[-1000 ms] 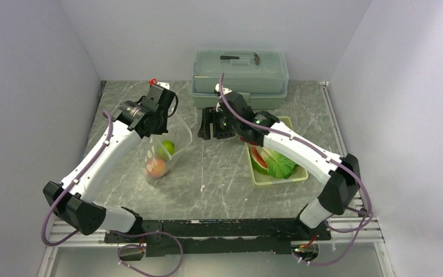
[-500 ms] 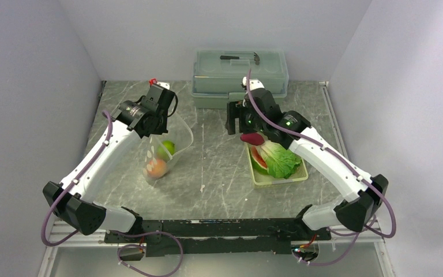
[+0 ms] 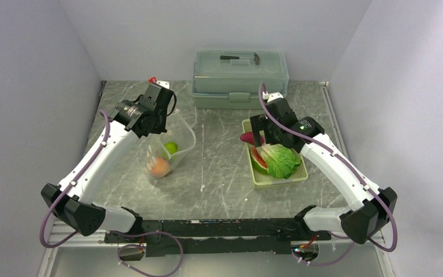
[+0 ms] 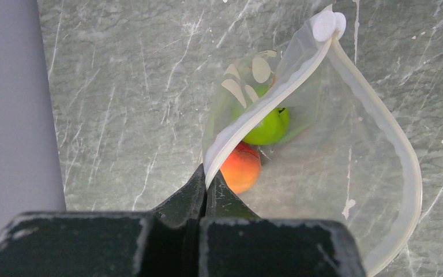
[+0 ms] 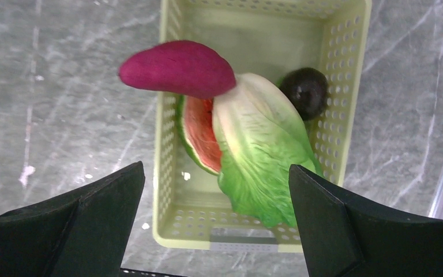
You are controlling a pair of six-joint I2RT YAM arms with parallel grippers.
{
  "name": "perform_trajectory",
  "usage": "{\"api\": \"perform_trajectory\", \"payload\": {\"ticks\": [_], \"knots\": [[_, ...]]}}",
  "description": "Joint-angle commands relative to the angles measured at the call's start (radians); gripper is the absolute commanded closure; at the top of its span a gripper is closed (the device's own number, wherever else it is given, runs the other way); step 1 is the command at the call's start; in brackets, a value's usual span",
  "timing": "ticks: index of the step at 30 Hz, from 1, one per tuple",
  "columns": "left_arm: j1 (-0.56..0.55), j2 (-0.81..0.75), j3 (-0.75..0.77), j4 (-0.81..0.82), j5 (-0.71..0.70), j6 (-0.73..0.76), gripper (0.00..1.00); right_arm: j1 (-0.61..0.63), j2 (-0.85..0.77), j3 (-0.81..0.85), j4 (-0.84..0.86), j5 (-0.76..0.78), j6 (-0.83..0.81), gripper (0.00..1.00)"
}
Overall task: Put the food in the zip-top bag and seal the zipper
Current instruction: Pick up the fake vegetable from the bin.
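Zip-top bag (image 3: 180,138) sits on the surface (image 3: 225,173) with green fruit (image 4: 268,124) and orange fruit (image 4: 241,168) inside, left hand (image 4: 205,187) pinching its rim. Right hand (image 5: 214,173) is wide open above the tray (image 5: 346,86), so I'd guess purple root (image 5: 176,68) goes next.

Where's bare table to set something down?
Free: the marble tabletop between the clear polka-dot zip-top bag and the pale yellow-green perforated tray; also the near strip before the arm bases. Crowded: the tray, full of food under the open right gripper; back centre holds the lidded grey-green box.
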Motion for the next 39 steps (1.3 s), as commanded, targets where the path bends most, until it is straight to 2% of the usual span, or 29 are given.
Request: {"api": "perform_trajectory", "payload": {"ticks": [1,6,18,33,39], "knots": [[0.003,-0.036,0.049,0.018,0.012,0.035,1.00,-0.062,0.022,-0.039,-0.046,-0.031,-0.064,0.00],[0.003,-0.046,0.064,0.016,0.006,0.061,1.00,-0.090,0.056,-0.058,-0.033,-0.068,-0.081,0.00],[0.003,-0.096,0.060,0.031,0.064,0.084,1.00,-0.182,0.177,-0.070,-0.009,-0.020,-0.095,0.00],[0.003,-0.167,0.031,0.045,0.127,0.082,1.00,-0.231,0.280,-0.127,0.084,-0.176,-0.245,0.00],[0.003,-0.198,0.024,0.047,0.143,0.081,1.00,-0.271,0.421,-0.070,0.099,-0.214,-0.286,0.00]]}}
